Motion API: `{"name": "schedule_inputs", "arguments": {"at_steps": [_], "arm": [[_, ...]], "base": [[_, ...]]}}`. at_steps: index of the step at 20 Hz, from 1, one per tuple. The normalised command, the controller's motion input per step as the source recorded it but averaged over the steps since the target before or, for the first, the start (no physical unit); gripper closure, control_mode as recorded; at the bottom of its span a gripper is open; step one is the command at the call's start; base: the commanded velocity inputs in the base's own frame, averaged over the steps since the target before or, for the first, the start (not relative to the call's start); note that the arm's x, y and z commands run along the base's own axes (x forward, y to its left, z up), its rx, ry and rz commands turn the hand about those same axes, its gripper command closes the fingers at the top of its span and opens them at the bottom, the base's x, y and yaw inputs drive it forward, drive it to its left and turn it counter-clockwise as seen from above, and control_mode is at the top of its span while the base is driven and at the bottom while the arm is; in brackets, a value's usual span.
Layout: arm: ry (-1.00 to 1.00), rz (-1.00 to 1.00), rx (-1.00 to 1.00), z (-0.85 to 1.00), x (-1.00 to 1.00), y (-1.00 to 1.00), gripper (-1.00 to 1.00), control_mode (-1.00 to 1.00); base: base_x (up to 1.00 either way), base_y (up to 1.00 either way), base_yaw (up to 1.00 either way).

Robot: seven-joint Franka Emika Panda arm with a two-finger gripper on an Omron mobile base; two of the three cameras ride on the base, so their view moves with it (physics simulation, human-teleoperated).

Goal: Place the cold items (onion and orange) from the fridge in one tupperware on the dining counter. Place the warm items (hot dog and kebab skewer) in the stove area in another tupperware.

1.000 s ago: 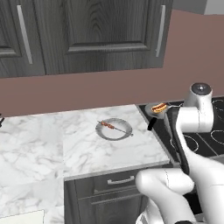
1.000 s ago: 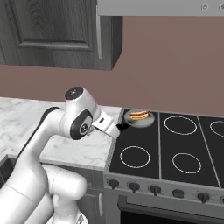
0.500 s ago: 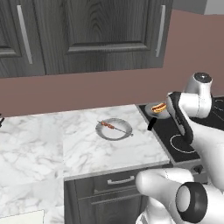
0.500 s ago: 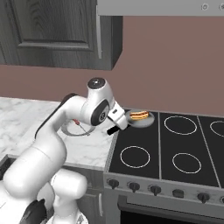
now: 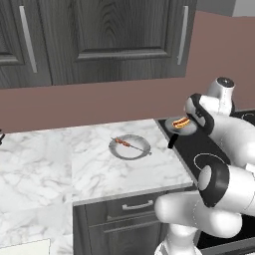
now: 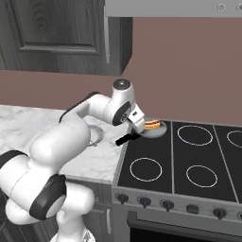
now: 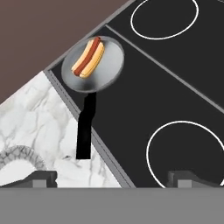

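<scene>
Hand view: the hand (image 7: 111, 177) hangs wide open, holding nothing. The hot dog (image 7: 88, 57) lies in a pan (image 7: 106, 72) on the stove ahead, well apart.

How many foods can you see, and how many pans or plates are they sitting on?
Hot dog: 1
Kebab skewer: 1
Pan, holding the hot dog on the stove: 1
Plate, holding the skewer on the counter: 1
Total: 2 foods, 2 dishes, 4 things
</scene>
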Motion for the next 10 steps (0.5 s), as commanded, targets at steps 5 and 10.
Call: {"name": "schedule_inputs", "arguments": {"at_steps": [5,10], "arm": [[0.00,0.00,0.11,-0.26,0.60,-0.16,-1.00,-1.00],[0.00,-0.02,0.04,-0.38,0.63,-0.11,-1.00,-1.00]], "base": [[0.00,0.00,0.00],[0.00,0.00,0.00]]}}
